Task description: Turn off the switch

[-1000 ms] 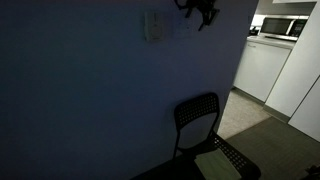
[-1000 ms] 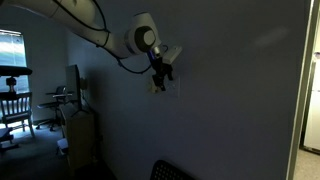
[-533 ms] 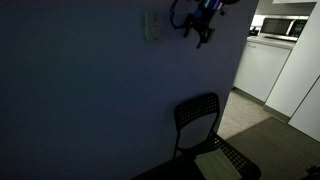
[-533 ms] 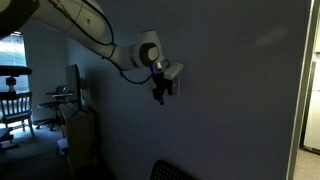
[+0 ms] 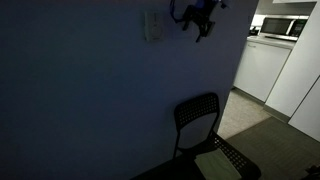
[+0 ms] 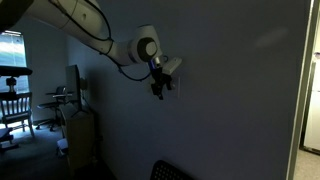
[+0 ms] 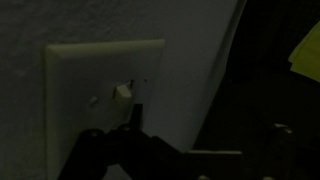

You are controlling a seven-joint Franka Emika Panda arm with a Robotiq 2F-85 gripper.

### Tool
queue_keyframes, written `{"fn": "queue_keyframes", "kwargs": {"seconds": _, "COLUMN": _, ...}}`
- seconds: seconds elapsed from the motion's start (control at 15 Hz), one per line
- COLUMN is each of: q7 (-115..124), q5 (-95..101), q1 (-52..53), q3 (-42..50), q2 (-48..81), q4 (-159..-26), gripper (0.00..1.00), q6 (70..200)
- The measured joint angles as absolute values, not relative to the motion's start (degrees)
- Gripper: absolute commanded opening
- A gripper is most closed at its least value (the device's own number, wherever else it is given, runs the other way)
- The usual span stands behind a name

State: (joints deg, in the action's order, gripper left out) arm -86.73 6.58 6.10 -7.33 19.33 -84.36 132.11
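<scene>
The room is dark. The switch [image 5: 153, 27] is a small pale plate high on the wall. In the wrist view the switch [image 7: 100, 90] fills the left side, with its small toggle in the middle. My gripper [image 5: 200, 24] hangs close to the wall, just beside the plate. In the wrist view my gripper [image 7: 207, 128] looks open, with one dark fingertip right below the toggle and the other far to the right. In an exterior view my gripper [image 6: 157, 90] covers most of the plate. It holds nothing.
A black chair [image 5: 198, 122] stands against the wall below the switch, with a pale, flat sheet on its seat. A doorway to a lit kitchen with white cabinets [image 5: 262, 68] is beside the wall. Chairs and furniture [image 6: 12, 110] stand near a window.
My gripper came down along the wall from above the switch to its level, then rose slightly. It now sits next to the plate.
</scene>
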Motion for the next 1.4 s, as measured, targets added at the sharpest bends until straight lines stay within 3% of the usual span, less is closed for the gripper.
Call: {"fn": "queue_keyframes", "kwargs": {"seconds": 1.4, "q7": -86.51, "q5": 1.45, "q1": 3.60, "q3": -7.03, "q2": 19.04, "q4": -82.73, "gripper": 1.00, "q6": 128.86}}
